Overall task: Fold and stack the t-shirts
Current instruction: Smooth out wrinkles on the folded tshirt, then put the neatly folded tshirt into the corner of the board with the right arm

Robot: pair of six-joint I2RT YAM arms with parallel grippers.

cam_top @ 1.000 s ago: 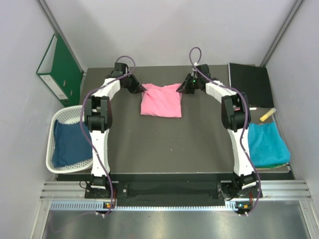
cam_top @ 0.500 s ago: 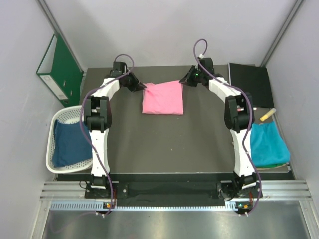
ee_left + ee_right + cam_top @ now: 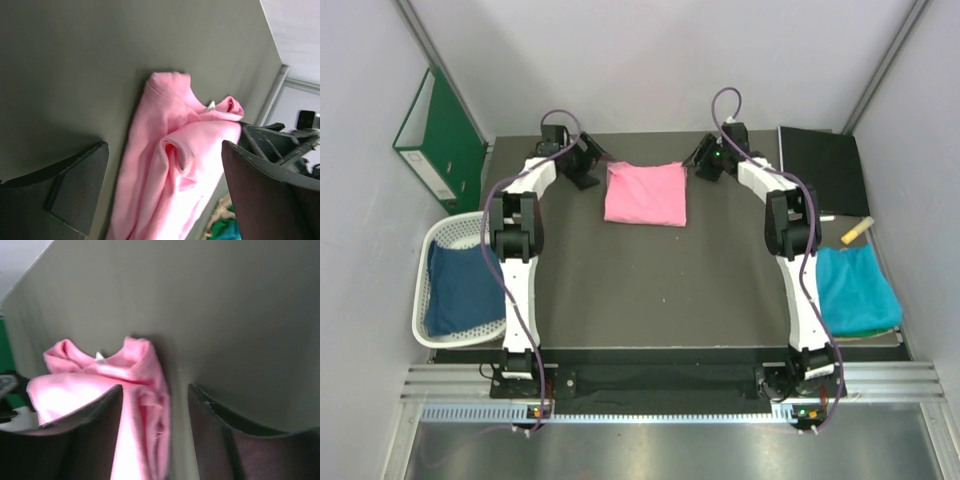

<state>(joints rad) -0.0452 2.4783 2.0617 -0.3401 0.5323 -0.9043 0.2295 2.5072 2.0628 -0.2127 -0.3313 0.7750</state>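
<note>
Pink t-shirt (image 3: 645, 193): folded to a rough rectangle, flat on tabletop (image 3: 650, 290), far-ctr, between the two arms. Left tool (image 3: 590, 172) just beside its far-left corner, right tool (image 3: 705, 165) just beside far-right corner. Left jaws spread wide, right about half open & still opening, nothing held. Clear in wrist views: cloth beyond the fingers, not pinched. Dark blue t-shirt (image 3: 460, 285) in white basket (image 3: 424, 262) at left edge. Teal t-shirt (image 3: 855, 290) at right edge, well apart from pink.

Prob. step: letting go after a fold, then backing off. To do it well:
- Lift both tools straight up & off the cloth together, no sideways drag. Soft cloth, prob. easy to snag on a fingertip & pull the fold open.
- Keep jaws wide till fully clear.
- Watch collar end: bunched & puckered at far edge in wrist views, so no crisp fold there. Worth a light press, or an outward tug at both corners w/ equal pull, before moving on.
- Avoid uneven pull, likely to skew the rectangle.

Cannot tell where stack is meant to go. Blue & teal not yet stacked w/ pink, so approx a third done at best.
</note>
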